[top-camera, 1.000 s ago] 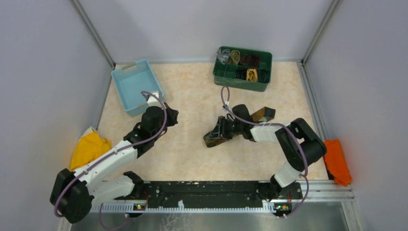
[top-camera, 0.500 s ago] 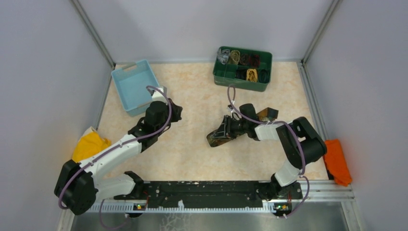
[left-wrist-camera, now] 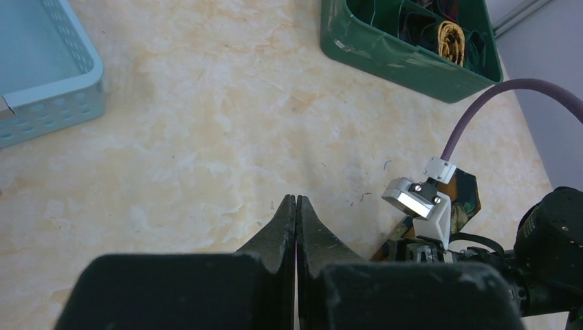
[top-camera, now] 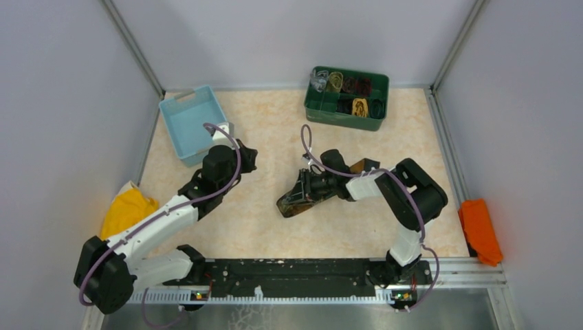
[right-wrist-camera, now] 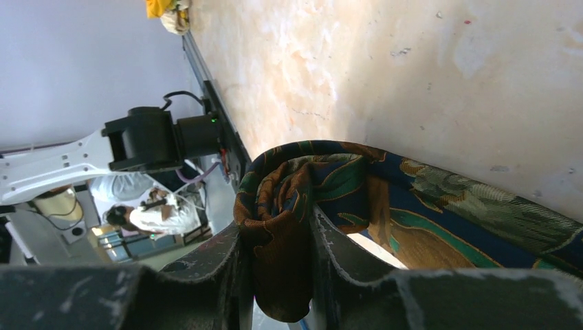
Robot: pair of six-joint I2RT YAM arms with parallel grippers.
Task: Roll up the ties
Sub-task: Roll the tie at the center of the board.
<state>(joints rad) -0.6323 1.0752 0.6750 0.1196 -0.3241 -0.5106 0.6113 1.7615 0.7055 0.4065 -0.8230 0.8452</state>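
Patterned tie [right-wrist-camera: 426,206], one only, lies centrally on the table [top-camera: 275,130], rolled end clamped in my right gripper [right-wrist-camera: 276,227]. My left gripper [left-wrist-camera: 296,210], at its 10 o'clock, is closed on nothing; one blue basket [top-camera: 189,120] beyond, one green bin [top-camera: 340,117] at 1.

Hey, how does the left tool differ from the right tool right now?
The left tool is shut on nothing, its fingers pressed flat together. The right tool is shut on the rolled end of the dark patterned tie. The left tool hangs over bare table near the blue basket, while the right tool is mid-table, low at the tie. Both are black two-finger tools, closed.
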